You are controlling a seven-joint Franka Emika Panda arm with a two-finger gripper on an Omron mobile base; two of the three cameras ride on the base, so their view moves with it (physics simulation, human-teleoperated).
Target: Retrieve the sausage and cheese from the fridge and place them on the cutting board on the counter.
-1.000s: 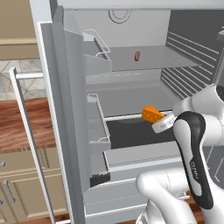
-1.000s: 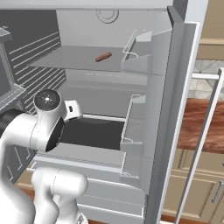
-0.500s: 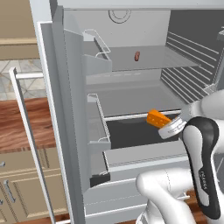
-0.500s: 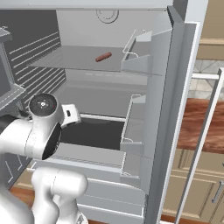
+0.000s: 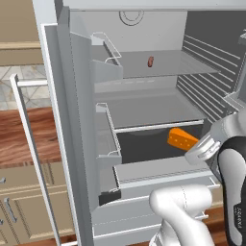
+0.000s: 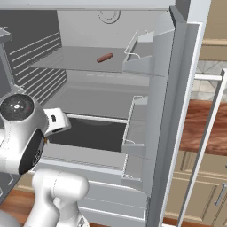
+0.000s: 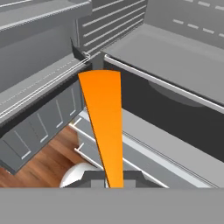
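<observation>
The gripper [image 7: 114, 180] was pinched tight on the cheese [image 5: 181, 139], its orange wedge jutting out in front of the open fridge [image 5: 77, 120]; over the last second the arm had drawn it back from the lower shelf, so the cheese looked on its way out; the sausage [image 5: 151, 62] lay on the upper shelf [image 5: 178, 65], not yet fetched.

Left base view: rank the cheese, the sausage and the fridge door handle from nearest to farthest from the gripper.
1. The cheese, clamped in the gripper at the right, in front of the fridge's lower compartment.
2. The sausage, on the upper shelf toward the back.
3. The door handle, far left on the open door.
</observation>
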